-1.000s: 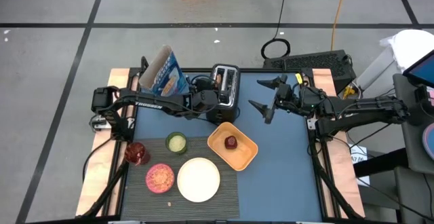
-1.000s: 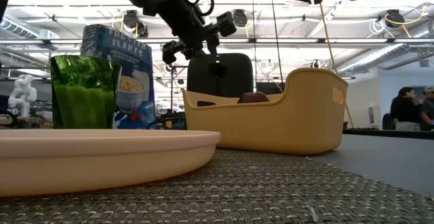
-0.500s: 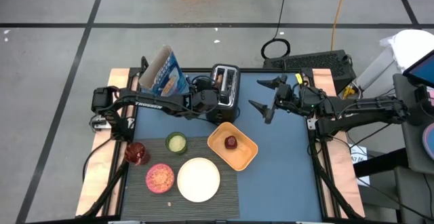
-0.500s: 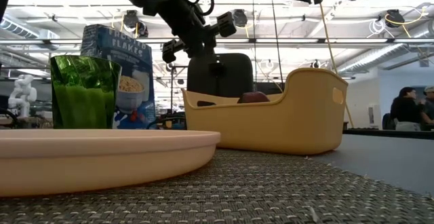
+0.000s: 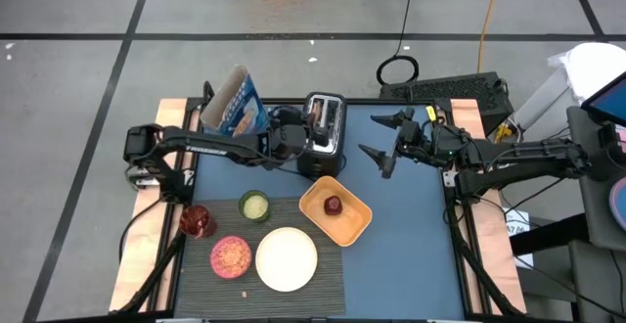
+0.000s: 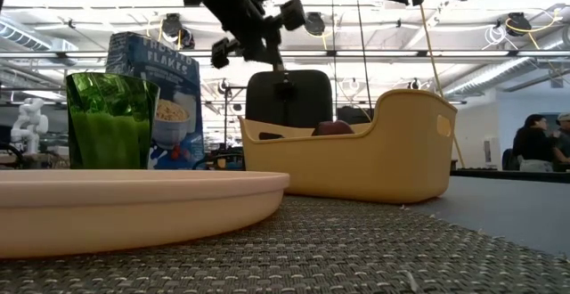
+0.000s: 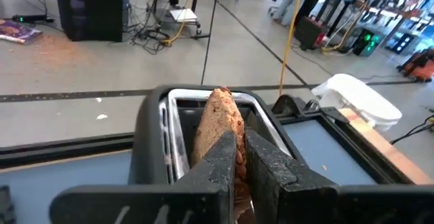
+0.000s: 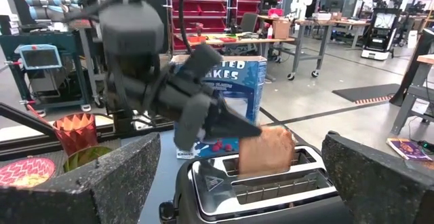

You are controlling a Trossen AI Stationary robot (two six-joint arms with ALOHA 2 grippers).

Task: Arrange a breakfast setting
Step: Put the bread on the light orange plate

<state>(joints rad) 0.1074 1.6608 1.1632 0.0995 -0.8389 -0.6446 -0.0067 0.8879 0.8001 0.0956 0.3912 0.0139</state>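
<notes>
Toast slice (image 7: 218,125) sits clenched in the left end effector (image 7: 239,157) above the toaster (image 5: 325,123), upper centre; it may snag the slot or crumble. The right end effector (image 5: 383,145) waits released.

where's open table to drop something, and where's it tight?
Free: the blue table right of the yellow tray, below the open right pincer. The white plate is bare. Crowded: the placemat's left part with green cup, red glass, pink bowl; and toaster, where the left pincer grips toast.
</notes>
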